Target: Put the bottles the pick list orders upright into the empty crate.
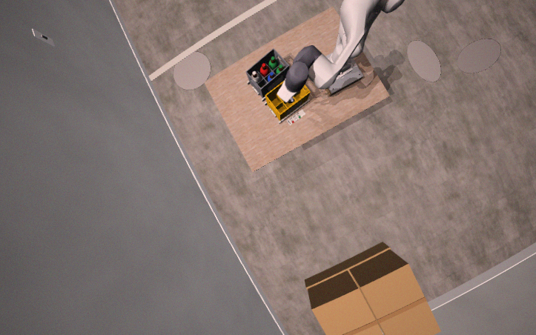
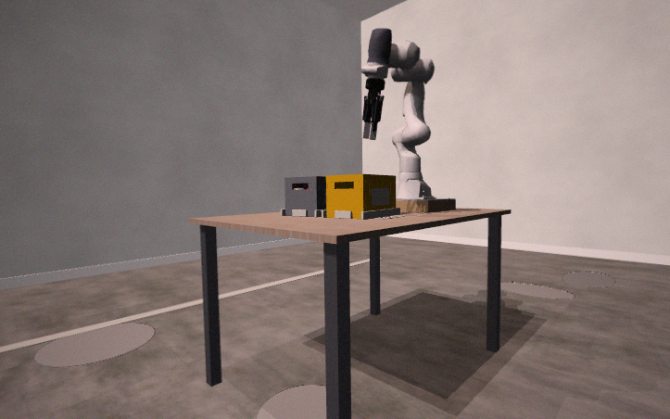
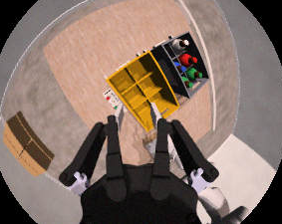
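My gripper (image 2: 370, 138) (image 3: 137, 109) hangs high above the yellow crate; its fingers are partly open with nothing between them. The yellow crate (image 1: 273, 109) (image 2: 344, 201) (image 3: 131, 69) stands level, with no bottle visible in its compartments. The grey crate (image 1: 256, 85) (image 2: 301, 201) beside it holds a white-topped bottle (image 1: 255, 75) (image 3: 179, 45), a red bottle (image 1: 264, 69) (image 3: 187, 60), a blue bottle (image 1: 270, 76) (image 3: 178, 67) and two green bottles (image 1: 273, 62) (image 3: 193, 74). The pick list (image 1: 296, 117) (image 3: 112, 100) shows red and green marks; its counts are too small to read.
The crates stand close together on the wooden table (image 1: 236, 120) (image 2: 274, 223). Light low strips edge their bases. The robot's base (image 1: 346, 79) stands on the table beyond the yellow crate. A cardboard box (image 1: 345, 307) (image 3: 28, 143) is on the floor away from the table.
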Robot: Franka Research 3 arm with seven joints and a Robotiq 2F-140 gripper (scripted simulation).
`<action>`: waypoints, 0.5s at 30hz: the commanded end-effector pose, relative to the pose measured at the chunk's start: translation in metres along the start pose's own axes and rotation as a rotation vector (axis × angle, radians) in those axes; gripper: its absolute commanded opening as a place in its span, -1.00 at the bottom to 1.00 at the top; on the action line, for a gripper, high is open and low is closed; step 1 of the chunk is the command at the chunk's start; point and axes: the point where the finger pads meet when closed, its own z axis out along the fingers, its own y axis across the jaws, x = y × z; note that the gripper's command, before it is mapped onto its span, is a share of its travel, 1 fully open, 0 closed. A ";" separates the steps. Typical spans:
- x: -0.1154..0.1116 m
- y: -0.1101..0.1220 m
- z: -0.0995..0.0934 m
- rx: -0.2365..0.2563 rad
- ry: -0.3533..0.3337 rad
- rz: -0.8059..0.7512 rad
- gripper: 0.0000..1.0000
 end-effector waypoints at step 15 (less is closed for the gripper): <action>-0.046 -0.063 -0.025 0.070 0.001 0.079 -0.24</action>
